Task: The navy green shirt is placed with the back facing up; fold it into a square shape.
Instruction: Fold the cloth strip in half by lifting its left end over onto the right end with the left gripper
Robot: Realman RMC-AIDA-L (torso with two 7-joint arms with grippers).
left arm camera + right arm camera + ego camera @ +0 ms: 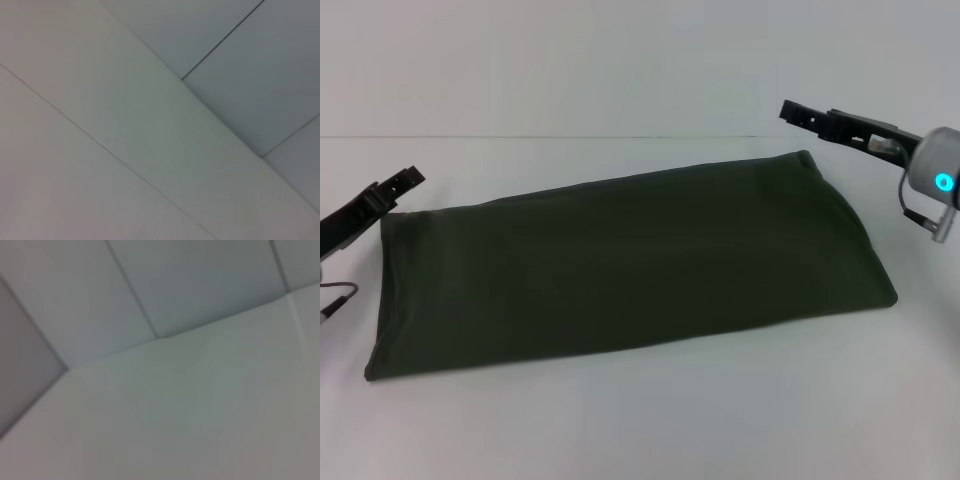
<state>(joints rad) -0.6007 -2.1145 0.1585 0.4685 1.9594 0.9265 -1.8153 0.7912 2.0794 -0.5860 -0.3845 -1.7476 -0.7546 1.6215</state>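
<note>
My left gripper (395,190) nearly touches the navy green shirt (630,265) – its long axis spans the tabletop (640,430) toward my right gripper (810,117) – jaw states indiscernible

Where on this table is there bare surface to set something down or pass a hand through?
Bare table runs along the near edge below the navy green shirt, and in a strip behind it. It is tighter at the shirt's ends, where the left pincer and right pincer sit.

A plain white table (640,430) meets a pale wall (620,60) behind it, evenly lit.
</note>
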